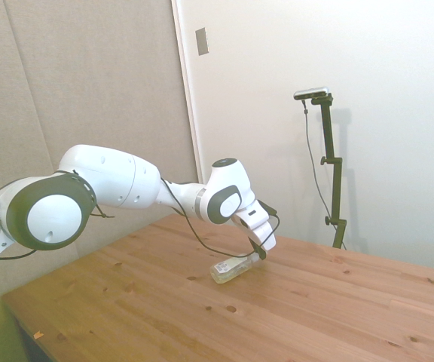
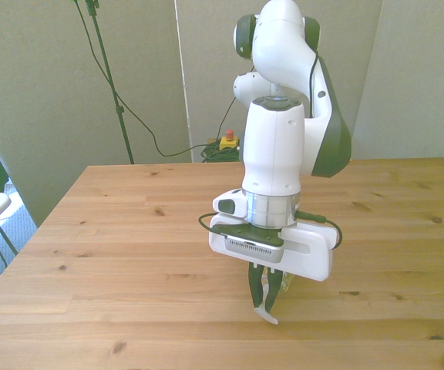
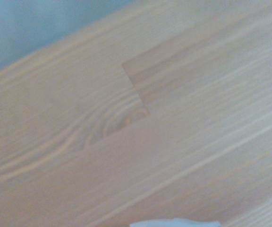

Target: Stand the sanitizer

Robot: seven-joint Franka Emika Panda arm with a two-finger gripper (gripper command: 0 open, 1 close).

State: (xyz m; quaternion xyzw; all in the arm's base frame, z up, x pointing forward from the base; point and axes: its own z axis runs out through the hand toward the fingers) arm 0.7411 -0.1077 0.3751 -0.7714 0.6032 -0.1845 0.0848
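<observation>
The counter is made of light wooden planks with small dark knots. Behind it stand pale grey-beige wall panels and a white wall that carries a small grey plate. Soft, even light fills the room.

White arm showing dark grey joints; the sanitizer at the side view's centre glowing pale yellowish, white-topped; wooden table showing honey-brown knotted grain

No writing, brand, number or sign can be read anywhere in these views. The sanitizer carries a white label, but its print is too small to make out.
</observation>
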